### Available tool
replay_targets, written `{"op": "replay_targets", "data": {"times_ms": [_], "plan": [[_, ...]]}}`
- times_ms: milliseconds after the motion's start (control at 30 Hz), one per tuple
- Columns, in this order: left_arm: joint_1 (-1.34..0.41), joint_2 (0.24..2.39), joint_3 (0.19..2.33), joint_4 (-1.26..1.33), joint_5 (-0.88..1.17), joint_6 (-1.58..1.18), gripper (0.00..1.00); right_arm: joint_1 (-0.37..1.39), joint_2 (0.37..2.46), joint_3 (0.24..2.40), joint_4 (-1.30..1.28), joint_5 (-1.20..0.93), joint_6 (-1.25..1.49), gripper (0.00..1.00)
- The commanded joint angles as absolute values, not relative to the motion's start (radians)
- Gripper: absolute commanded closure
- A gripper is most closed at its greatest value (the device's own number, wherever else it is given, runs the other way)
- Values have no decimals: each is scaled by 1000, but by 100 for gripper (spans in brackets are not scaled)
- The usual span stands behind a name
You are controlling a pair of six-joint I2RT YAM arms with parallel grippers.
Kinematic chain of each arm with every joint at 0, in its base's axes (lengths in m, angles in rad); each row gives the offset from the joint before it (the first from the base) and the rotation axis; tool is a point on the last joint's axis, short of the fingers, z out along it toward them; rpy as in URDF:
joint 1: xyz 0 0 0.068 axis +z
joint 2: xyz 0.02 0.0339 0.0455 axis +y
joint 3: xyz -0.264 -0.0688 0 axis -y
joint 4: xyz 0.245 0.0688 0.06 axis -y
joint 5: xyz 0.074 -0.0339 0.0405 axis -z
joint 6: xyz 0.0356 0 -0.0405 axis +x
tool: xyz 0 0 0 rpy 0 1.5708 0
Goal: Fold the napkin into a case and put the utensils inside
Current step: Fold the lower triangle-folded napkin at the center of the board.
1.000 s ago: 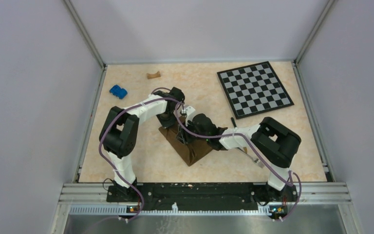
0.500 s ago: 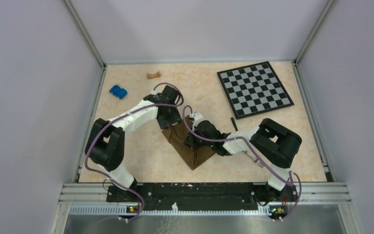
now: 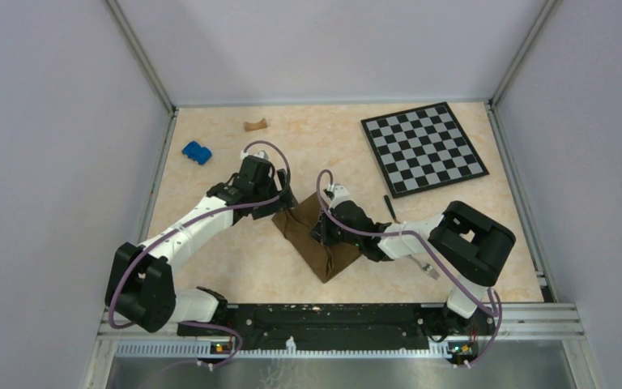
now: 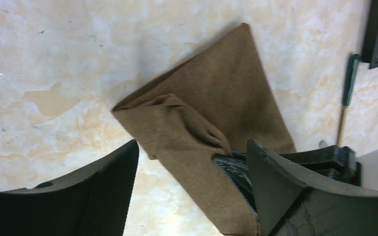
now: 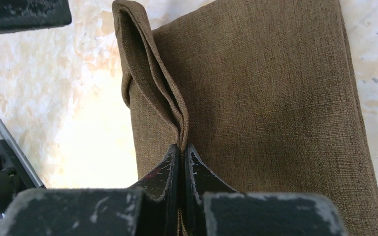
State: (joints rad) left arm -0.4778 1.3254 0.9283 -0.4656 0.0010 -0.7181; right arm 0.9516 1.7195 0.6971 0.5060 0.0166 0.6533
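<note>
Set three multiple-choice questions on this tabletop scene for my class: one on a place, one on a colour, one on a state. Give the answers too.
1. Where on the table does the checkerboard lie? A near left; B far right; C middle.
2. What colour is the small block at the far left? A blue; B red; C green.
3. The right claw is: A open; B out of sight; C shut on a raised fold of the napkin.
Answers: B, it fills the far right corner; A, it shows bright blue; C, the right wrist view shows the fold pinched tight.
</note>
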Motion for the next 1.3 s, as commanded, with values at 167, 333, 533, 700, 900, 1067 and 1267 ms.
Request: {"op": "replay_targets", "data": {"times_ms": [167, 333, 533, 700, 900, 1067, 1267], "plan": [[-363, 1331, 808, -254, 210, -693, 39, 950, 1687, 675, 495, 93, 715, 100], [-339, 1388, 805, -190, 315, -694, 63, 942, 1690, 665, 492, 107, 726, 100], [-331, 1483, 843, -214, 327, -709, 100, 921, 1695, 657, 500, 96, 736, 100], [-331, 1530, 854, -164, 354, -711, 100, 915, 1701, 656, 514, 84, 736, 100], [-330, 1587, 869, -104, 390, -711, 100, 910, 1714, 658, 521, 70, 736, 100], [-333, 1625, 870, -63, 408, -711, 100, 910, 1715, 658, 522, 65, 732, 100], [-336, 1689, 874, -8, 448, -688, 96, 910, 1714, 648, 529, 54, 722, 100]]}}
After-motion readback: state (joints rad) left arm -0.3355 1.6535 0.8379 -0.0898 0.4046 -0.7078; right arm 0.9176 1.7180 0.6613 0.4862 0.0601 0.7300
